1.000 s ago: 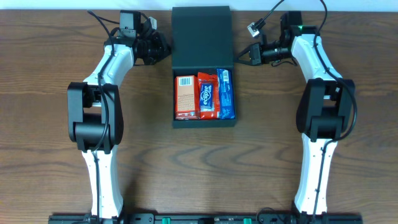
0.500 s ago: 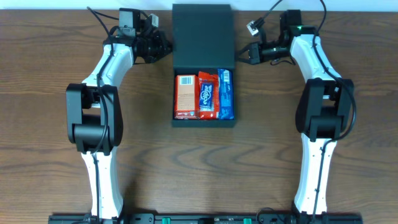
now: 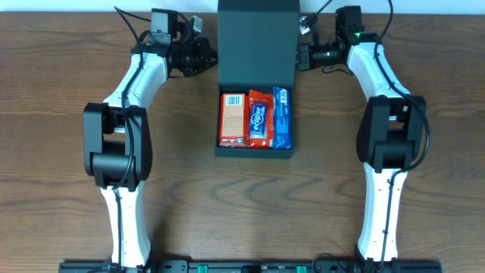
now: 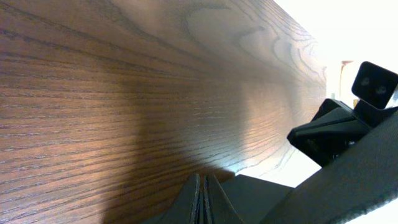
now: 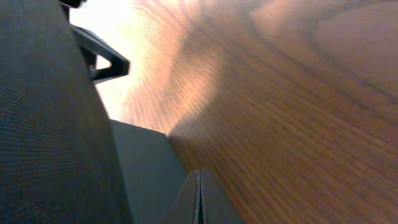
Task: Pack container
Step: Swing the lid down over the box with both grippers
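The dark teal-black container [image 3: 255, 152] sits at the table's middle back with its flap lid [image 3: 255, 34] raised from the far side. Inside lie an orange snack carton [image 3: 231, 118], a red packet [image 3: 259, 117] and a blue packet [image 3: 281, 116], side by side. My left gripper [image 3: 210, 57] is shut and sits against the lid's left edge. My right gripper [image 3: 301, 55] is shut and sits against the lid's right edge. The lid's dark surface shows in the left wrist view [image 4: 360, 180] and in the right wrist view [image 5: 43, 124], beside each pair of closed fingers [image 4: 202, 199] [image 5: 199, 199].
The wooden table [image 3: 424, 189] runs all around the box. The table's far edge [image 3: 76, 11] lies just behind the lid and both wrists. Cables trail from both wrists at the back.
Both grippers have moved inward to the lid's side edges. The lid has lifted from lying flat toward upright, and the box has shifted slightly to the right.
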You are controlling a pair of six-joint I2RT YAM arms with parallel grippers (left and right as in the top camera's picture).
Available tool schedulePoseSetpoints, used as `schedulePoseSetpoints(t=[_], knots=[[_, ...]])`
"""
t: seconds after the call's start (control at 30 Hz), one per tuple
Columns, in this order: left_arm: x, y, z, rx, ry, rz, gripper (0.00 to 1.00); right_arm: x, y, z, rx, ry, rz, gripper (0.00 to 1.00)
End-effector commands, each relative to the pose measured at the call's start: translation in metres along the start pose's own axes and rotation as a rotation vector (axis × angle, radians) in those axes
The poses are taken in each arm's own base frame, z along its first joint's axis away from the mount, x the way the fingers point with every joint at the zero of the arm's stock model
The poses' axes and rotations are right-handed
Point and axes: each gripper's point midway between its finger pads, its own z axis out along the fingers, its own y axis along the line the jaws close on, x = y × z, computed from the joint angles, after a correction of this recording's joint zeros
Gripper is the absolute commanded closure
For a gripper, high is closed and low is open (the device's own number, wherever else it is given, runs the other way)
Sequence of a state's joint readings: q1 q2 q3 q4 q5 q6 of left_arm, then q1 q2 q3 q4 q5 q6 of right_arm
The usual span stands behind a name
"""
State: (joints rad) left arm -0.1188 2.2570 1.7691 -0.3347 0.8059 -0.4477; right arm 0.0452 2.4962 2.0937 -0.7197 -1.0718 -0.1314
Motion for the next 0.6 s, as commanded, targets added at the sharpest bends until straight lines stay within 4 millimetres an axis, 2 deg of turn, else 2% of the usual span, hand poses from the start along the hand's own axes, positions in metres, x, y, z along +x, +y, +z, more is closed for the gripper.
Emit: schedulePoseSetpoints(t=[0.0,0.1,0.3,0.47,0.57], knots=[[-0.003,-0.037,-0.014,0.077,-0.005,0.060,0.94,-0.006,0.029,-0.001,-0.152,-0.019,0.005,0.99],[-0.009,-0.041,-0.023,0.074,-0.028,0.085,0.94,-0.011,0.036,-0.009,-0.157,-0.027,0.002,0.99],[-0.019,-0.064,-0.051,0.048,-0.094,0.168,0.94,-0.026,0.057,-0.026,-0.085,-0.037,-0.037,0.99],[-0.012,-0.084,-0.074,0.035,-0.098,0.238,0.94,-0.030,0.084,-0.043,-0.037,-0.027,-0.069,0.99],[-0.006,-0.082,-0.084,-0.022,-0.094,0.258,0.94,-0.026,0.089,-0.049,0.050,0.002,-0.081,0.99]])
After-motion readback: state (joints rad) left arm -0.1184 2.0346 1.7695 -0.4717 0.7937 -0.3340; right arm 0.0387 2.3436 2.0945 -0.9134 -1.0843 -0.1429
